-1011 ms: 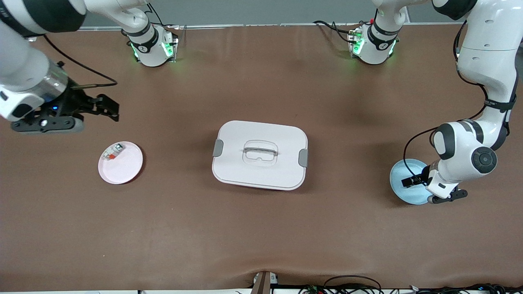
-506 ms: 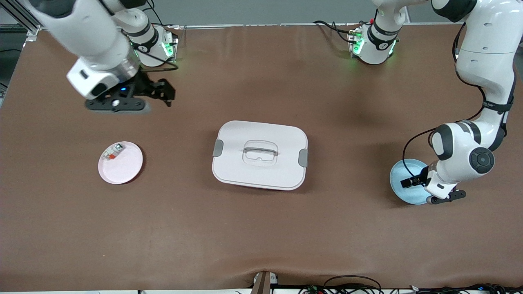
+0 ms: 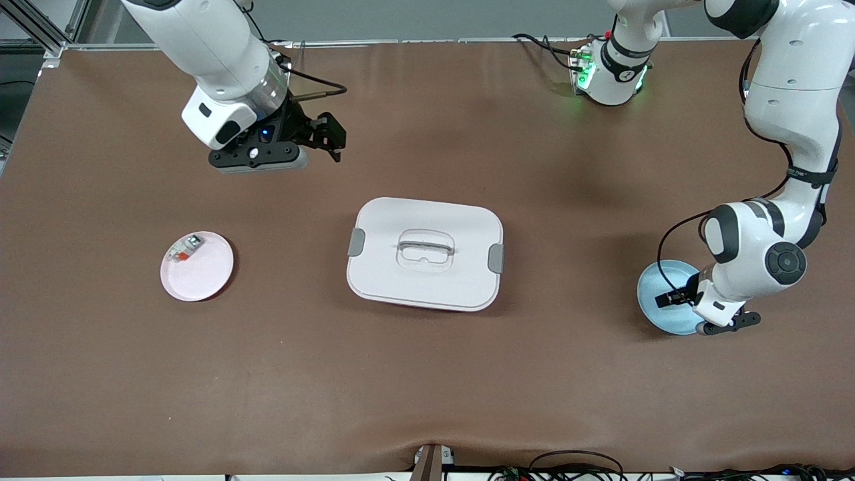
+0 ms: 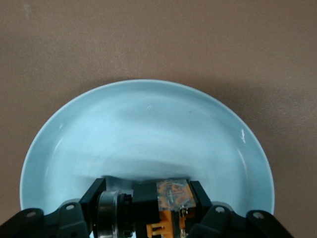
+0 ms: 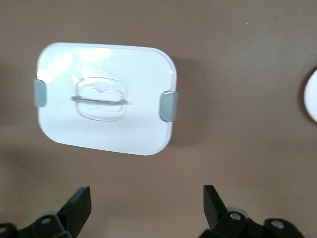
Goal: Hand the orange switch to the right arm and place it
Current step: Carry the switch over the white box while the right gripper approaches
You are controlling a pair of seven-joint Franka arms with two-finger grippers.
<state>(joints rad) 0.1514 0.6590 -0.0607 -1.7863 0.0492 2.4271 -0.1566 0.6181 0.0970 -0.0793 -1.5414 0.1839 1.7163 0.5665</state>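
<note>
The orange switch (image 4: pixel 171 201), a small black block with an orange face, sits between the fingers of my left gripper (image 4: pixel 148 203), which is shut on it just over the light blue plate (image 4: pixel 148 129). In the front view that gripper (image 3: pixel 670 298) is over the blue plate (image 3: pixel 658 307) at the left arm's end of the table. My right gripper (image 3: pixel 328 137) is open and empty, in the air over bare table between the right arm's base and the white box. Its fingers (image 5: pixel 79 203) stand wide apart in the right wrist view.
A white lidded box (image 3: pixel 425 252) with grey latches and a handle sits mid-table; it also shows in the right wrist view (image 5: pixel 105 96). A pink plate (image 3: pixel 197 266) holding a small white-and-red component (image 3: pixel 184 248) lies toward the right arm's end.
My right arm has swung from beyond the pink plate toward the table's middle, its gripper still open. My left gripper has stayed over the blue plate and has just closed on the switch.
</note>
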